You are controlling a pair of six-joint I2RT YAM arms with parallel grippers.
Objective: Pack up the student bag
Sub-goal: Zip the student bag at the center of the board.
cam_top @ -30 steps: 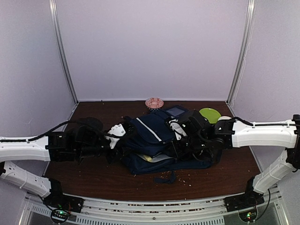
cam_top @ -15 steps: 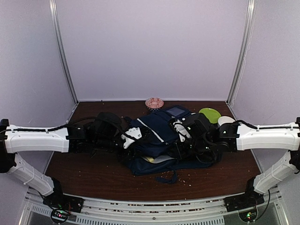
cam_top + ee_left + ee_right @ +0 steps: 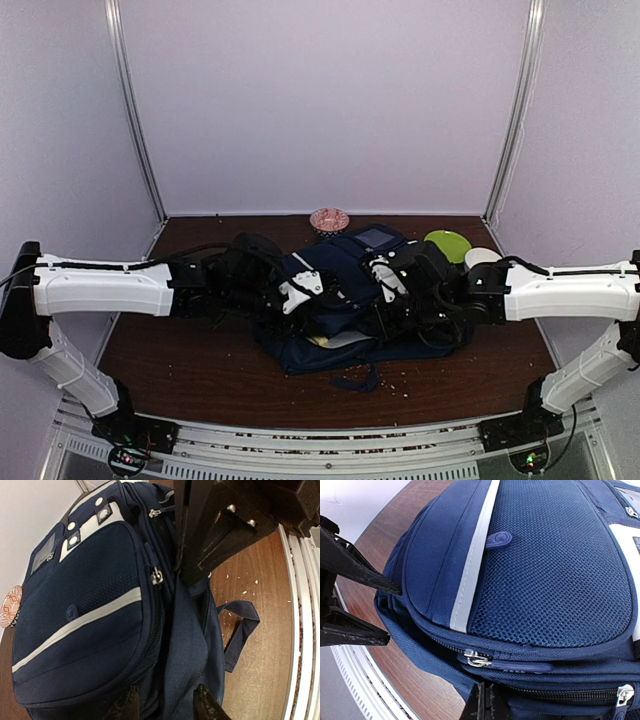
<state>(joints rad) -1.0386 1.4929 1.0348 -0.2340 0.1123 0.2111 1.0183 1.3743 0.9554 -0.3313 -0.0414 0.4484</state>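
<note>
Against the student bag (image 3: 75, 610), left fingers (image 3: 206, 706) spread, right fingers (image 3: 483, 705) pressed together (unclear from overhead)

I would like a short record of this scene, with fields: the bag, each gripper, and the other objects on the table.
bag: student bag, navy with white stripes, lying on the wooden table
left gripper: left gripper open, one finger on each side of a fold at the bag's edge
right gripper: right gripper shut, tip against the bag's other side, below a zip pull
other objects: pink patterned bowl and green plate behind the bag
</note>
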